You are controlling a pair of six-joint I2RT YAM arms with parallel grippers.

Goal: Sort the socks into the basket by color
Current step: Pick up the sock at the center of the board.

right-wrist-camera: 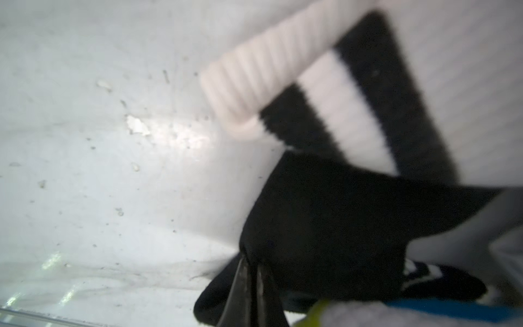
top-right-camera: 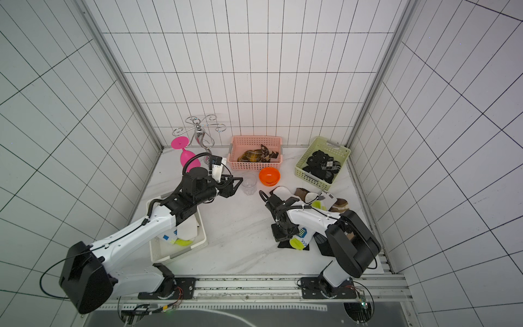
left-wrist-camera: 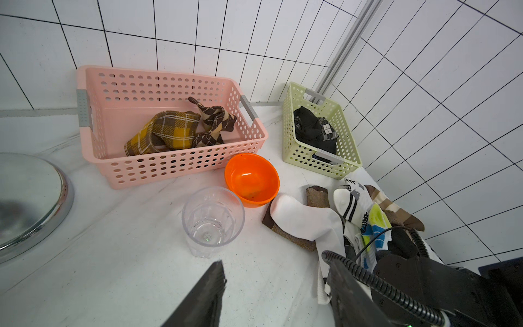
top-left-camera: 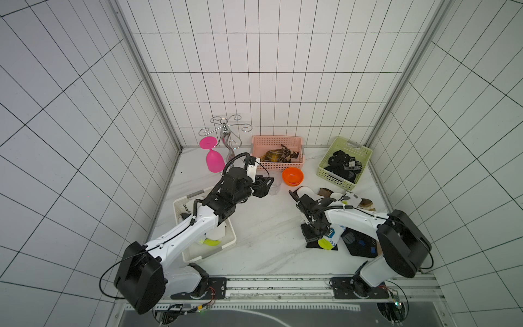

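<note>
Pinching a black sock (right-wrist-camera: 325, 226), right claw (right-wrist-camera: 252, 288).

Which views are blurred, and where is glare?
Right wrist view: blurred all over, black sock and striped white sock too near for focus. Left wrist view: sharp, a glare streak in the orange bowl. Both top views: sharp, evenly lit.

No text, label, brand or number can be read in any view. The white sock with neon-yellow and blue marks (left-wrist-camera: 377, 219), lying in the pile on the counter, carries a short band of dark printed characters in the left wrist view, but they are too small and creased to make out. In a top view the white camera housing (top-left-camera: 252, 170) on the left arm's wrist shows a small dark mark, also illegible.
</note>
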